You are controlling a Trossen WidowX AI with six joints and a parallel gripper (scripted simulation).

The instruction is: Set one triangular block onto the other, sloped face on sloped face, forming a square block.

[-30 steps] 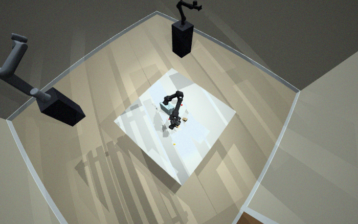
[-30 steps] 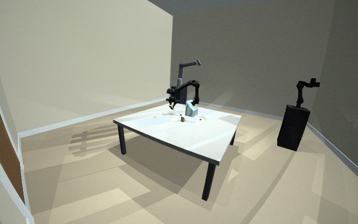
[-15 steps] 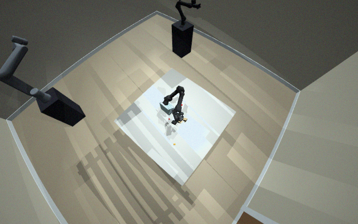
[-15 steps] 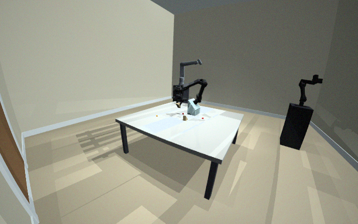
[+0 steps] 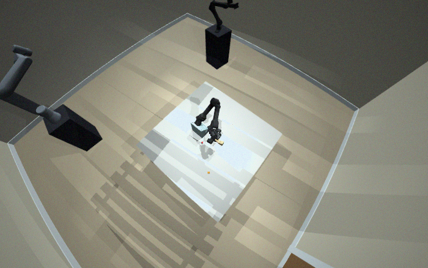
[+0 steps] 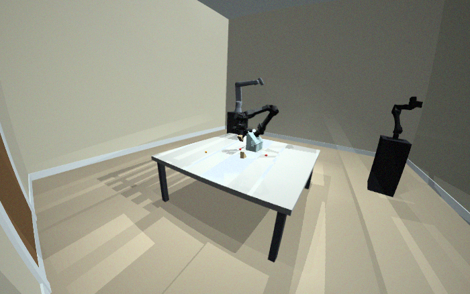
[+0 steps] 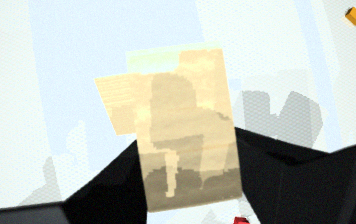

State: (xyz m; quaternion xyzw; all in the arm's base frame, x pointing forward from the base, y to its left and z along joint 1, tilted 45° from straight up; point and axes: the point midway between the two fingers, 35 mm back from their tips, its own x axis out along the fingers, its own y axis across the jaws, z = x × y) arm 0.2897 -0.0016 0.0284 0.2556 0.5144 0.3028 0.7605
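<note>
Landmark: pale blue pedestal [image 5: 199, 130] [image 6: 254, 143], standing on the white table [image 5: 246, 126] [image 6: 225, 170]; places below are taken relative to it.
Arm: black arm [image 5: 216, 115] [image 6: 266, 119], seen rising at the pedestal and bent over toward its left side in the exterior view.
Gripper: black gripper [image 5: 214, 139] [image 6: 240, 134] [image 7: 182, 139], partly open, its fingers closed on opposite sides of a tan block.
Held block: upper triangular block [image 6: 240, 137] [image 7: 190, 130], raised above the table, left of the pedestal in the exterior view.
Lower block: second triangular block [image 5: 222, 143] [image 6: 242, 154] [image 7: 115, 105], resting on the table, in front of and slightly left of the pedestal in the exterior view; partly covered by the held block in the wrist view.
Block relation: a gap is seen between the blocks in the exterior view; the square block is not formed.
Red items: one small red item [image 5: 202, 142] [image 6: 240, 149] is noted near the pedestal, left of it in the exterior view; another red item [image 6: 266, 155] is noted to its right.
Orange item: small orange cube [image 5: 208, 172] [image 6: 205, 152] [image 7: 351, 16], on the table, well left of the pedestal in the exterior view.
</note>
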